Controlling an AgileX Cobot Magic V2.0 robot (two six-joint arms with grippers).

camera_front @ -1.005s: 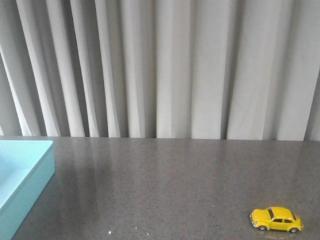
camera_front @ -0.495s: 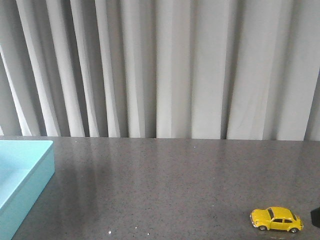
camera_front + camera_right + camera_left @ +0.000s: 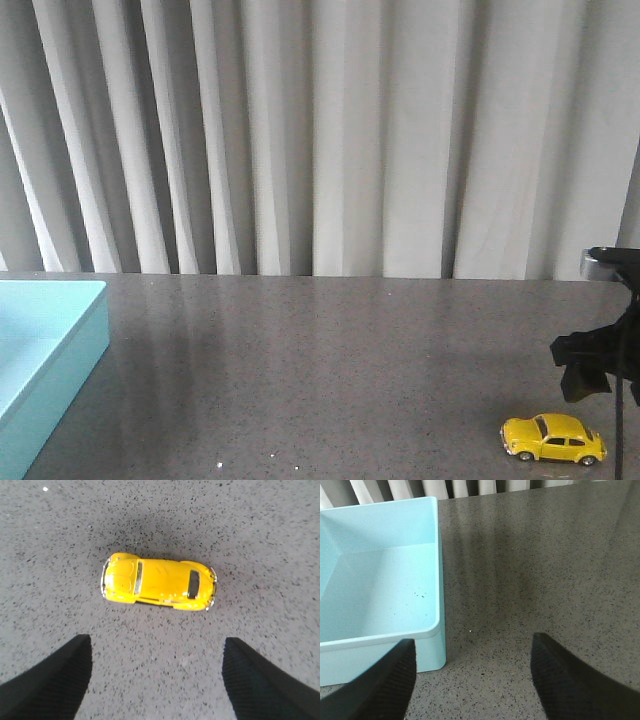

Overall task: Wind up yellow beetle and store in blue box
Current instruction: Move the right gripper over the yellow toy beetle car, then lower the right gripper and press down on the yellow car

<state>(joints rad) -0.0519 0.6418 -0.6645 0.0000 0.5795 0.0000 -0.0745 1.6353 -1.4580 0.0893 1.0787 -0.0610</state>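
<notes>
The yellow beetle stands on its wheels on the dark speckled table at the front right. In the right wrist view the beetle lies crosswise just beyond my right gripper, which is open with only bare table between its fingers. Part of the right arm hangs above and just right of the car. The blue box sits at the table's left edge, with nothing in it. My left gripper is open over the table beside the blue box's near corner.
A grey pleated curtain hangs behind the table's far edge. The dark tabletop stretches between the box and the car. A few small white specks lie near the front.
My right arm has come into the front view from the right edge and now hangs above the beetle. The beetle and the box have not moved.
</notes>
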